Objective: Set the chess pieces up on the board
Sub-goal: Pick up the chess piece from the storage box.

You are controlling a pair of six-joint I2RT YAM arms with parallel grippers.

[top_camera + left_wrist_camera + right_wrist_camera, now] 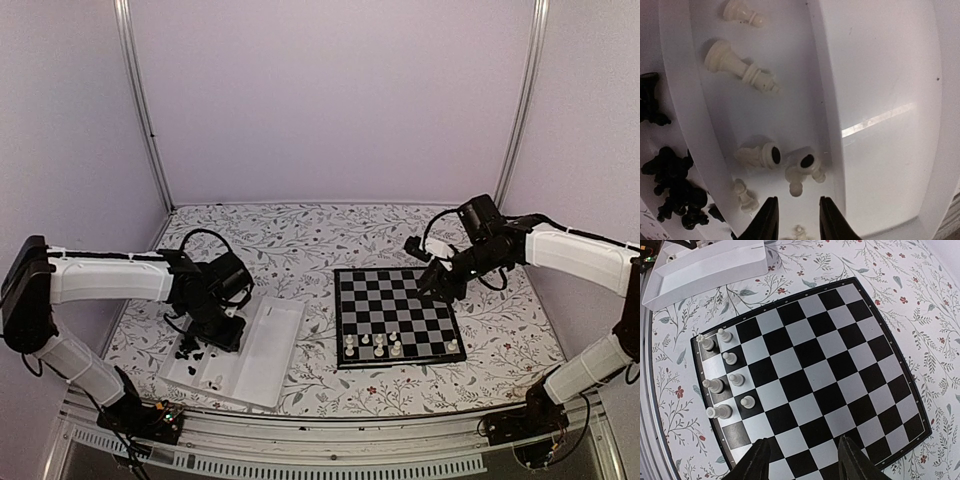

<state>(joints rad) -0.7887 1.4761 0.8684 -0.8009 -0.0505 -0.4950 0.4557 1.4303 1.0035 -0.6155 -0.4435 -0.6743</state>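
Observation:
The chessboard [400, 305] lies right of centre. Several cream-white pieces [379, 346] stand on its near rows; the right wrist view shows them [730, 358] along the left edge of the board [810, 375]. My right gripper [437, 284] hovers over the board's far right part, open and empty [805, 450]. My left gripper [218, 335] points down into the white tray [270, 350], open and empty [797, 205]. Just ahead of its tips lie white pieces [801, 169], one beside [760, 156] and a tall one further off [740, 67]. Black pieces [675, 185] lie in the compartment to the left.
The tray's dividing wall [825, 100] runs just right of my left fingers, with a wide bare compartment beyond it. Black pieces [190, 350] lie at the tray's left end. The tray [705, 267] sits left of the board on the floral tablecloth [300, 240].

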